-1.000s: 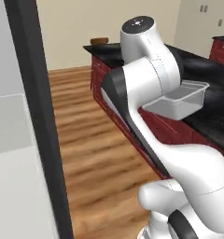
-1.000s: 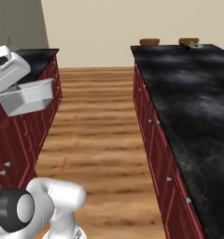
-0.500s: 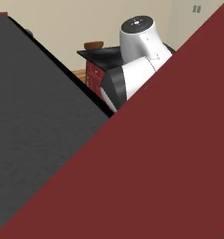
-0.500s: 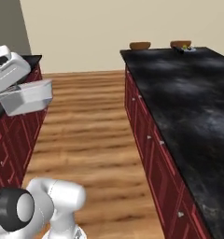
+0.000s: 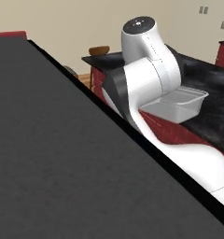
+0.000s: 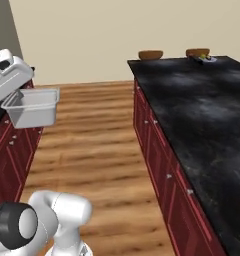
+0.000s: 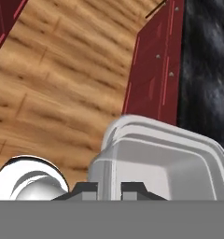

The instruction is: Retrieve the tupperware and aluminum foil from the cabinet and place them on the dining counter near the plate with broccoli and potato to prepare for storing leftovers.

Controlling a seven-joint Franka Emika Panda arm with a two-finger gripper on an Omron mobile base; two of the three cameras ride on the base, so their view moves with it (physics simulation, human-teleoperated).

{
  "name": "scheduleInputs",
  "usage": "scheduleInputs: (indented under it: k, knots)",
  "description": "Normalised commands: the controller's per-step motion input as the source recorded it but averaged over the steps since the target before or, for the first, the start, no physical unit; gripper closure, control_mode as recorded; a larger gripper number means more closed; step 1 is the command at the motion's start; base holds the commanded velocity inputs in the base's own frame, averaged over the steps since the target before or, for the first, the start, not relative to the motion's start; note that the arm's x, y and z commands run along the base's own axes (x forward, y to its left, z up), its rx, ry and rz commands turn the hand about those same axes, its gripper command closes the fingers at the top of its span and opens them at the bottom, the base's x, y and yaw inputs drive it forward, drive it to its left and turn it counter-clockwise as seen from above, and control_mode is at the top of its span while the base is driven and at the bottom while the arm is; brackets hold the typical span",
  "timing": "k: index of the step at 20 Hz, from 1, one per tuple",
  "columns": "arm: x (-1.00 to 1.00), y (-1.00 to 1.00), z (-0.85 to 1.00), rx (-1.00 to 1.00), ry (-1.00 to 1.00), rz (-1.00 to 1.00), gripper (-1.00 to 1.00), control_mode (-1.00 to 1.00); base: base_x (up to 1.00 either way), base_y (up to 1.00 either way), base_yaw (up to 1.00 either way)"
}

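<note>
My gripper [image 7: 110,188] is shut on the tupperware [image 7: 165,161], a translucent grey-clear tub, gripping its near wall. The arm carries the tupperware [image 6: 32,106] upright in the air, over the aisle's left side. Seen from the left base, the tupperware [image 5: 179,104] hangs beside the arm's white elbow. The dining counter [image 6: 202,120], black marbled stone on a dark red base, runs along the right. At its far end sits the small plate [image 6: 204,58] with tiny bits of food. The aluminum foil and the cabinet are out of view.
A wooden floor aisle [image 6: 92,145] runs between the dining counter and red drawer units [image 6: 9,150] on the left. Two brown stools [image 6: 150,54] stand at the counter's far edge. A dark grey slab [image 5: 58,158] close to the left base camera blocks its lower left.
Both base views have shifted, so the base has moved; the dining counter now sits further left. The blocking surface in the left view changed. The tupperware stays held.
</note>
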Motion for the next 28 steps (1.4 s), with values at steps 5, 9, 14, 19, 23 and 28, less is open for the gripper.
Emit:
scheduleInputs:
  k: [5,9,14,19,23,28]
  knots:
    - [0.0,0.0,0.0,0.0,0.0,0.0,1.0,1.0,1.0,0.48,-0.03]
    - [0.0,0.0,0.0,0.0,0.0,0.0,1.0,1.0,1.0,0.42,-0.03]
    - [0.0,0.0,0.0,0.0,0.0,0.0,1.0,1.0,1.0,0.36,-0.01]
    - [0.0,0.0,0.0,0.0,0.0,0.0,1.0,1.0,1.0,0.31,0.0]
    - [0.0,0.0,0.0,0.0,0.0,0.0,1.0,1.0,1.0,0.32,0.0]
    - [0.0,0.0,0.0,0.0,0.0,0.0,1.0,1.0,1.0,0.34,-0.01]
